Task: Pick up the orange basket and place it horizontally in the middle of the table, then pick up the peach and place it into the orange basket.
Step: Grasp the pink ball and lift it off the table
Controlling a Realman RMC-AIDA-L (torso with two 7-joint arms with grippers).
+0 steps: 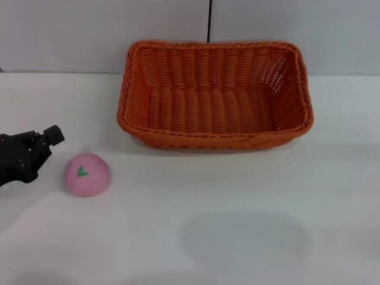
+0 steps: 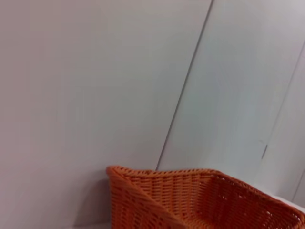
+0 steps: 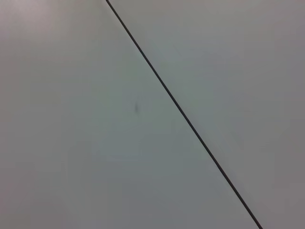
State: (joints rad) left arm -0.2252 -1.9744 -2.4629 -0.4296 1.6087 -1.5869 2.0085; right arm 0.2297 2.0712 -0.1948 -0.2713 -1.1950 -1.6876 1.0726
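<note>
Table: near half is bare white surface, open from centre to the right edge. Orange basket sits at the far middle, long side across, open top unobstructed; its sloping walls and braided rim are the only barrier to entry from the side. Wall stands close behind the basket, so little room at the back, though the gap is hard to judge. Peach lies near-left, apart from the basket, open above and on its right. Left gripper sits just beside the peach's left.
</note>
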